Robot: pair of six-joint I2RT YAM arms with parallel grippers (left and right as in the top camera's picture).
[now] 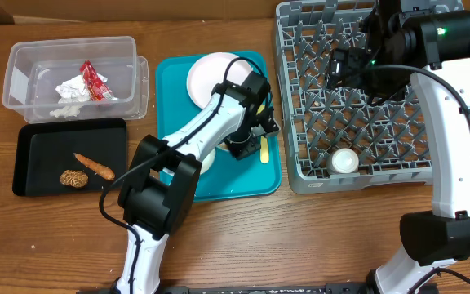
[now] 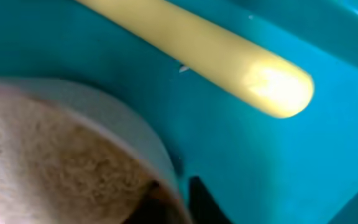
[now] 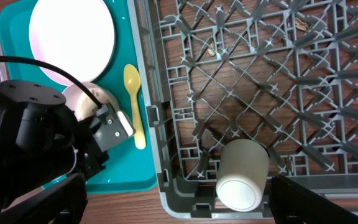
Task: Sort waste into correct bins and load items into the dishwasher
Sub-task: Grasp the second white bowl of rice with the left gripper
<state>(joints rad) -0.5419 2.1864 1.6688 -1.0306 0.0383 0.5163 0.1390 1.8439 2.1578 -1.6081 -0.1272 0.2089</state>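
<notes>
My left gripper (image 1: 241,149) is down on the teal tray (image 1: 170,98), shut on the rim of a small bowl (image 2: 135,134), one finger inside and one outside. The bowl also shows in the right wrist view (image 3: 91,99). The yellow spoon (image 1: 263,149) lies just right of it on the tray. The pale pink plate (image 1: 210,77) sits at the tray's back. My right gripper (image 3: 176,186) is open and empty above the grey dish rack (image 1: 398,131). A white cup (image 1: 343,161) lies in the rack's front left corner.
The clear tub (image 1: 23,51) at back left holds a crumpled napkin (image 1: 72,87), a red-and-white wrapper (image 1: 95,82) and rice grains (image 1: 65,110). The black tray (image 1: 47,139) in front of it holds the carrot-like stick (image 1: 95,167) and a brown lump (image 1: 73,177).
</notes>
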